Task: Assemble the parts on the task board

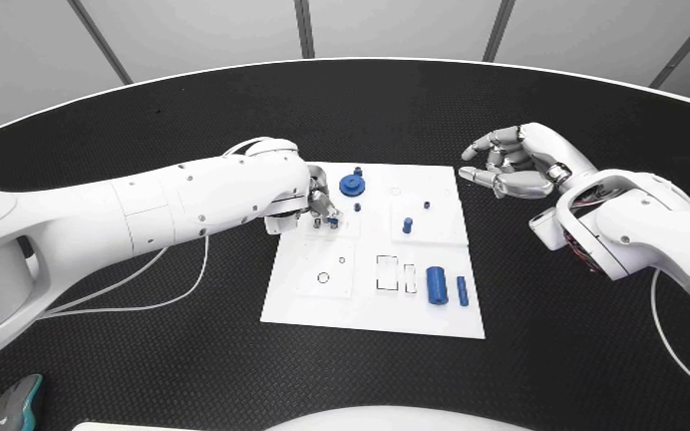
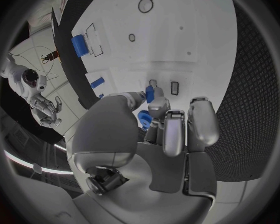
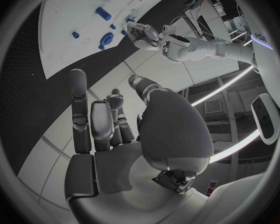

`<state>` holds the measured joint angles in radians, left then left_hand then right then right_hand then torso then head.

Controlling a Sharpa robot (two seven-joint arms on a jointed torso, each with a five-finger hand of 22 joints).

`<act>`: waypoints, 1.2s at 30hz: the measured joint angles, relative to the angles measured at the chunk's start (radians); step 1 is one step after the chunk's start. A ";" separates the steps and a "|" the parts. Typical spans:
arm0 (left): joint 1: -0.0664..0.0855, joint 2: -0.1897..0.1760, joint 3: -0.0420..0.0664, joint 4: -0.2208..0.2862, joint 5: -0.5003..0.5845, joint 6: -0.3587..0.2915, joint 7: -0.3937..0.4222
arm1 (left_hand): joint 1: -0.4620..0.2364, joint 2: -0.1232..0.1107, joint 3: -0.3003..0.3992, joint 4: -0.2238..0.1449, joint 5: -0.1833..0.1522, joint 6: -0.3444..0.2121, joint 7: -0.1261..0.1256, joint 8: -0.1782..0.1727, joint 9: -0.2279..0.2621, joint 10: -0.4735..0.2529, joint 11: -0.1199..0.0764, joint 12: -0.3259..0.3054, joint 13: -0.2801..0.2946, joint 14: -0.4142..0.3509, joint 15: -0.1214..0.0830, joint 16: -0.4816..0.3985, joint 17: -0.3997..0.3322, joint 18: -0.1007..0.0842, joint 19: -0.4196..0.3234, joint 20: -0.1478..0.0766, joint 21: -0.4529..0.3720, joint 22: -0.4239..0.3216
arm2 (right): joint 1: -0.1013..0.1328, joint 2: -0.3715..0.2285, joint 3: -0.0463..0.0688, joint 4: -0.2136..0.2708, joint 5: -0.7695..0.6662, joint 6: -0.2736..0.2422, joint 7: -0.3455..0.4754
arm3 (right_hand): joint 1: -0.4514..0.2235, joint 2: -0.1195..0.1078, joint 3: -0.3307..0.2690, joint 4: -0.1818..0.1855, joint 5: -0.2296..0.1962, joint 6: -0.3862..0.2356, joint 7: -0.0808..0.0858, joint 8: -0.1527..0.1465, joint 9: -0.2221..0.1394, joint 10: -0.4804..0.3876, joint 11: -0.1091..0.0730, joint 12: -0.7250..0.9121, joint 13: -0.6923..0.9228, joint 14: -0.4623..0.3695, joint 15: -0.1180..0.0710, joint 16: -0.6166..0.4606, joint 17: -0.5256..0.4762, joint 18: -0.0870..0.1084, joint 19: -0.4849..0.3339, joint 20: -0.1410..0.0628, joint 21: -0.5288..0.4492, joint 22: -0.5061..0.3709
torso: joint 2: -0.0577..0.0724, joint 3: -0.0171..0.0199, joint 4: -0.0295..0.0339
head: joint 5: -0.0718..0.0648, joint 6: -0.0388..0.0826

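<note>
White plastic makes up the task board (image 1: 377, 251), which lies in the middle of the black tabletop (image 1: 172, 371). In the head view the left robot hand (image 1: 314, 204) is low over the board's far left part, fingertips down around a small blue peg (image 1: 334, 219); just beyond them a blue gear (image 1: 352, 186) stands on the board, and another small blue peg (image 1: 409, 224) stands upright near the board's middle. Two blue cylinders (image 1: 436, 280) lie loose side by side near the board's near right corner, beside empty outlined slots, so by my judgement the assembly is only partly done: the gear and a peg or two look seated, the cylinders are left. The right robot hand (image 1: 515, 167) hovers off the board's far right edge, fingers curled loosely and holding nothing. In the left wrist view the left hand's fingertips (image 2: 154, 104) close on the small blue peg (image 2: 150, 92) above the board surface. In the right wrist view the right hand's fingers (image 3: 96, 122) are apart and empty, well away from the board.
</note>
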<state>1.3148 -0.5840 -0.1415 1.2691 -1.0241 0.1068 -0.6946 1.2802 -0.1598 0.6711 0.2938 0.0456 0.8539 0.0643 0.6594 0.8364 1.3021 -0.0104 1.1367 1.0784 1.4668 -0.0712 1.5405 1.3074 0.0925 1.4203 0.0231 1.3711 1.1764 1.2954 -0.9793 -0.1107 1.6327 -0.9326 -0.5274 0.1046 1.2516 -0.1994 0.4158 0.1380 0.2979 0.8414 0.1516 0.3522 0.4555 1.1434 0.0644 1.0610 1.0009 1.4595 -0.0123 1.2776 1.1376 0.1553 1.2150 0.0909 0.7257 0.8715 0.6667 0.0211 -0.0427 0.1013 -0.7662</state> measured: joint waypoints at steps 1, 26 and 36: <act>-0.001 -0.001 0.000 0.001 -0.004 0.002 -0.001 | 0.000 0.000 0.000 0.000 0.000 0.000 0.000 0.000 0.000 0.001 -0.001 0.000 0.000 0.000 0.000 0.000 0.000 0.000 0.000 0.000 0.000 0.000 | 0.000 0.000 0.000 0.000 0.000 0.000 0.000 | 0.000 0.000 0.000 0.000 0.000 0.000 0.000 0.000 0.000 0.000 0.000 0.000 0.000 0.000 0.000 0.000 0.000 0.000 0.000 0.000 0.000 0.000 | 0.000 0.0000 0.0001 | 0.000 0.000; -0.012 -0.001 0.000 0.006 -0.029 0.016 -0.004 | -0.017 -0.009 0.021 -0.021 0.000 0.002 -0.002 0.007 0.004 0.013 -0.006 0.017 0.012 0.000 0.000 0.000 0.000 0.000 0.000 0.000 0.004 0.008 | 0.000 0.001 0.000 -0.003 0.000 0.002 0.002 | 0.000 0.000 0.000 0.000 0.000 0.000 0.000 0.000 0.000 0.000 0.000 0.000 0.000 0.000 0.000 0.000 0.000 0.000 0.000 0.000 -0.004 -0.002 | -0.001 0.0003 0.0001 | 0.000 -0.006; -0.013 -0.003 0.000 0.008 -0.036 0.038 -0.004 | -0.023 -0.002 0.022 -0.022 -0.001 0.004 -0.003 0.008 0.007 0.015 -0.008 0.017 0.013 0.000 0.000 0.000 0.000 0.000 0.000 0.000 0.004 0.010 | 0.000 0.001 0.000 -0.003 0.000 0.002 0.003 | 0.000 0.000 0.000 0.000 0.000 0.000 0.000 0.000 0.001 0.000 0.000 0.000 0.000 0.000 0.000 0.000 0.000 0.000 0.000 0.000 -0.004 -0.003 | 0.000 0.0006 0.0005 | -0.001 -0.007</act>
<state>1.3021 -0.5874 -0.1414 1.2772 -1.0602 0.1444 -0.6981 1.2570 -0.1621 0.6929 0.2720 0.0446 0.8580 0.0609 0.6676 0.8434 1.3171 -0.0185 1.1539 1.0914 1.4668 -0.0711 1.5405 1.3073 0.0926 1.4202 0.0231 1.3749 1.1865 1.2954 -0.9785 -0.1107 1.6293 -0.9326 -0.5252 0.1072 1.2515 -0.1994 0.4158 0.1380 0.2977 0.8414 0.1516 0.3519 0.4560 1.1434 0.0644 1.0610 1.0010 1.4594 -0.0123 1.2776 1.1377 0.1553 1.2150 0.0909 0.7219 0.8689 0.6663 0.0217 -0.0422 0.1001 -0.7728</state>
